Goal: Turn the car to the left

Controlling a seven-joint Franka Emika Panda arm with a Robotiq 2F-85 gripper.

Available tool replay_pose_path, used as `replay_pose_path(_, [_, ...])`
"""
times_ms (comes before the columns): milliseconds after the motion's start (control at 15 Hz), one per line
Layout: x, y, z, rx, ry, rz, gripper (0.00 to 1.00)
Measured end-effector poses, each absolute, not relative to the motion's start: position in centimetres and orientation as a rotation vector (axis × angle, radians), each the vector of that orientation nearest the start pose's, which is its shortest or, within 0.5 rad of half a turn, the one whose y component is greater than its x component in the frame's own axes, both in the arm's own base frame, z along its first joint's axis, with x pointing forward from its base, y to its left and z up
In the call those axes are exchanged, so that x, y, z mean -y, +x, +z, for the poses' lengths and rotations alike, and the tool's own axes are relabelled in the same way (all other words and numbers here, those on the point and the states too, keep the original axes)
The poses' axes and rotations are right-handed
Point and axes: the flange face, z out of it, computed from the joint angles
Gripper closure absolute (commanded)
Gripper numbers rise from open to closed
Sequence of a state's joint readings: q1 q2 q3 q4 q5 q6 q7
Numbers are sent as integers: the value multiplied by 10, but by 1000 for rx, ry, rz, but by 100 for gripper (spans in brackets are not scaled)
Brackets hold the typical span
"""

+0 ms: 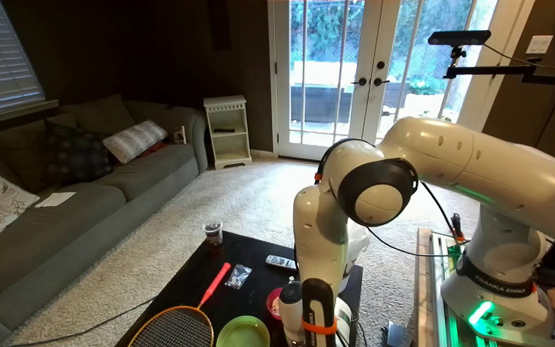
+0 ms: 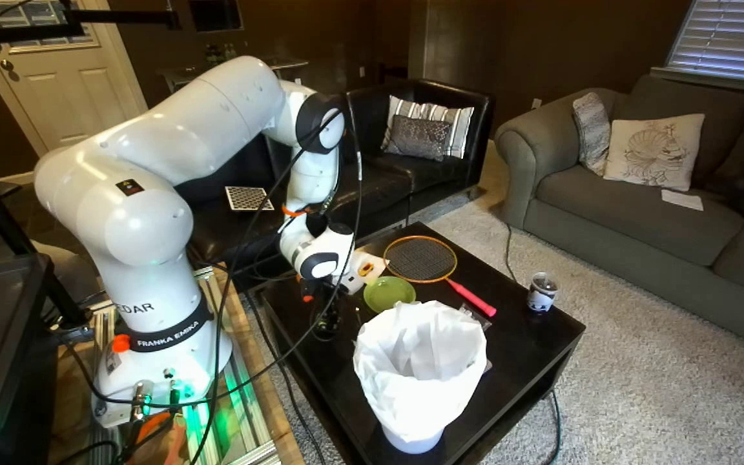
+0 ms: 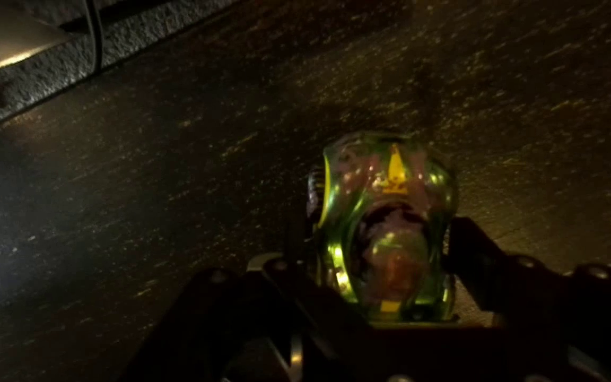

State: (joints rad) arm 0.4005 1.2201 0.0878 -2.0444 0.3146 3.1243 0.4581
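A shiny green toy car [image 3: 390, 212] with yellow marks and a clear dome sits in the wrist view, its long side running up the picture. My gripper [image 3: 377, 239] has a dark finger on each side of the car. The right finger presses against its side; the left finger is very dark but appears to touch too. The gripper's base hides the car's lower end. In an exterior view the gripper [image 2: 327, 320] points down at the dark table [image 2: 520, 349], low near its edge. The car cannot be made out in either exterior view.
A bin with a white bag [image 2: 417, 368] stands on the table near the arm. A green bowl [image 2: 389, 294], a racket [image 2: 420, 259], a cup [image 2: 542, 294], a remote [image 1: 281, 262] and a pink bowl [image 1: 274, 303] are also there. Cables hang along the arm.
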Motion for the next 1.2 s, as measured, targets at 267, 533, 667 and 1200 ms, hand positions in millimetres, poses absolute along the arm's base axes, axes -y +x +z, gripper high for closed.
replay_pose_path(267, [-191,379,-140,-593,-3088,294,31])
replay_pose_path(533, [-191,380,-139,-597,-3087,294,56])
replay_pose_path(667, [-190,382,-140,-608,-3084,290,56])
replay_pose_path(1200, [-178,388,-138,-1034,-2932,180,56])
